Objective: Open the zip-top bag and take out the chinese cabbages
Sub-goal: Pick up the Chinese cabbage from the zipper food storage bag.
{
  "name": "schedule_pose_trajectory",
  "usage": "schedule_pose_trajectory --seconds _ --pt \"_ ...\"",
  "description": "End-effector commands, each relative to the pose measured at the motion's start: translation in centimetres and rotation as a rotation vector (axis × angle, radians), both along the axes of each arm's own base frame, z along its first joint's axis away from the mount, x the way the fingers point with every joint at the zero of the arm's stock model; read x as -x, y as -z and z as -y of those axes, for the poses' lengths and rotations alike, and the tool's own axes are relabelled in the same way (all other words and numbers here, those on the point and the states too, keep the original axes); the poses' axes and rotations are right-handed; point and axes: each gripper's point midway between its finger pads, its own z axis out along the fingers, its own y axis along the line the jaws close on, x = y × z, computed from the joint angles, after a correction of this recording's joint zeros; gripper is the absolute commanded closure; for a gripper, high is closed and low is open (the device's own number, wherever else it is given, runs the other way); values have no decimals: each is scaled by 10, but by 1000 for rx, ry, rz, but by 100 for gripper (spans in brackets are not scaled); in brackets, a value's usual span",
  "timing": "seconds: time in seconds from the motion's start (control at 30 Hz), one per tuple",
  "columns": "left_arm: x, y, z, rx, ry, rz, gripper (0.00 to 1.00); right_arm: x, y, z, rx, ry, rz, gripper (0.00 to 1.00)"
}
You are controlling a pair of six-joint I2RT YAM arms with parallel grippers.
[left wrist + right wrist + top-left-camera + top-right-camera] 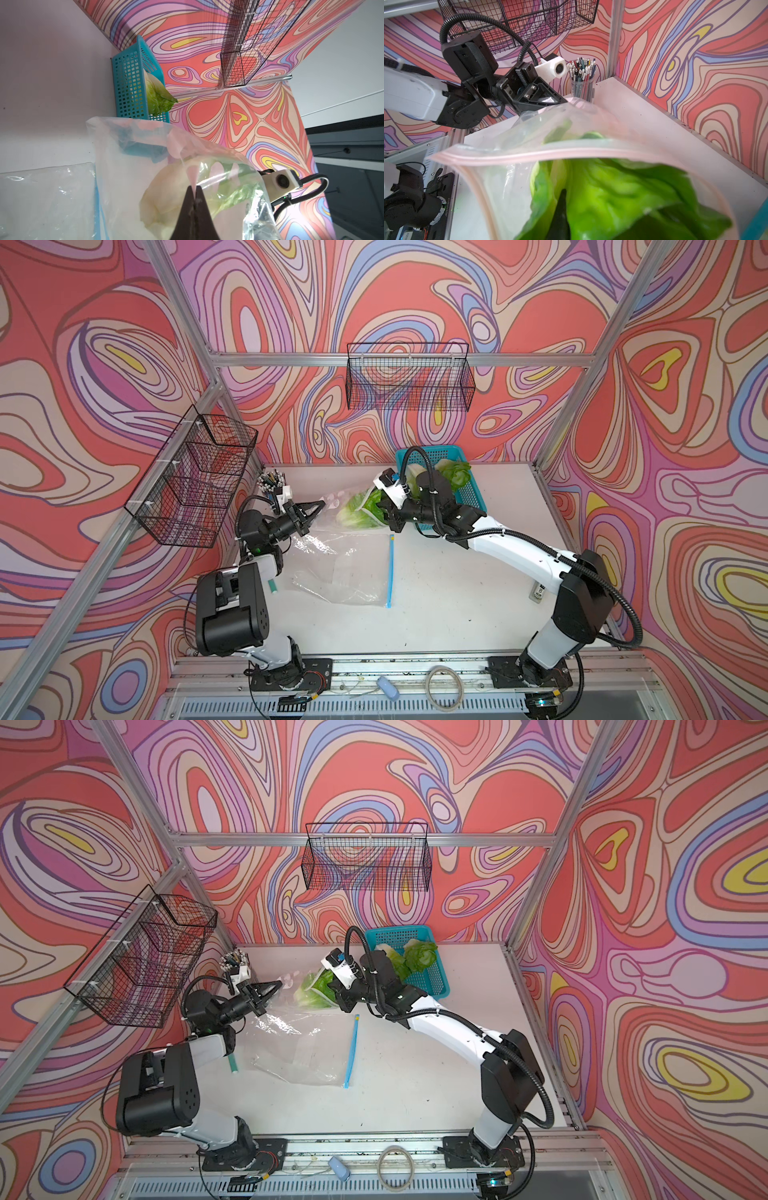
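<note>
A clear zip-top bag [571, 153] with a pink zip is held up over the table's far middle, its mouth open toward my right arm. One chinese cabbage [358, 509] [314, 990] [166, 187] lies inside it. My left gripper [321, 505] [277, 984] [194, 190] is shut on the bag's plastic at the end away from the mouth. My right gripper [382, 510] [563, 192] reaches into the mouth and is shut on the cabbage's green leaves [612, 197]; only one dark finger shows. Two more cabbages [453, 475] [419, 957] lie in the teal basket [469, 493] [434, 982] [128, 83].
A second clear bag [345, 568] [303, 1052] with a blue zip lies flat mid-table, nothing in it. A pencil cup [272, 483] [582, 79] stands at the far left corner. Black wire baskets [409, 377] [191, 477] hang on the back and left walls.
</note>
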Motion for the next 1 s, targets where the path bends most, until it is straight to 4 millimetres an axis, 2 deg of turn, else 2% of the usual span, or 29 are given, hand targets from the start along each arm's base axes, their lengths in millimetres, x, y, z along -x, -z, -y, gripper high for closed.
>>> schedule_pose_trajectory --seconds 0.0,0.17,0.4,0.97 --pt "4 12 -5 -117 -40 -34 100 -3 -28 12 -58 41 59 100" --pt "15 21 -12 -308 -94 -75 100 -4 -29 22 -73 66 58 100" --pt "11 32 -14 -294 -95 -127 100 0 -33 34 -98 87 58 100" --pt "16 36 -29 -406 -161 -153 100 -7 -32 67 -106 209 51 100"
